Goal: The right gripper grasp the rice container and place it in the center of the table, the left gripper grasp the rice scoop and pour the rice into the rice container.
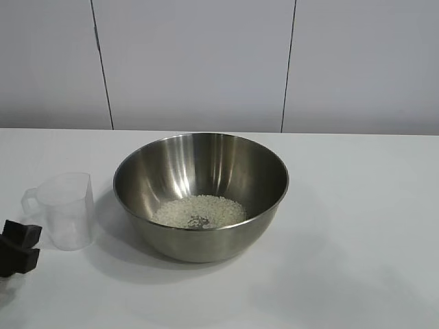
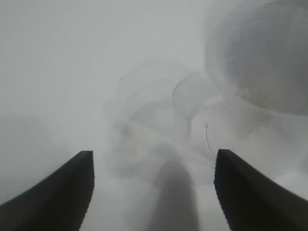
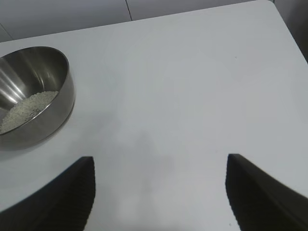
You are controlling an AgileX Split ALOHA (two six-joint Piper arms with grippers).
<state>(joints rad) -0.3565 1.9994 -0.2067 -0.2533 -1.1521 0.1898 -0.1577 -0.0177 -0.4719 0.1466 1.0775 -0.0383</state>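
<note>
Two task objects stand on the table (image 1: 357, 226): the rice container (image 1: 201, 195) near the middle, with the rice (image 1: 199, 211) heaped in its bottom, and the rice scoop (image 1: 65, 209) upright just beside its left. The left gripper (image 1: 17, 248), at the near left edge, has its fingers spread, grasping nothing, close to the scoop. The right gripper (image 3: 159, 192) hovers released over bare tabletop, well right of the bowl.

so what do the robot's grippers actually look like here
Both are black. The left gripper has two wedge-shaped fingers with curved inner edges tapering to blunt tips; in the exterior view only a chunky, angular black piece shows at the frame edge. The right gripper looks the same. No cables or markings visible.
</note>
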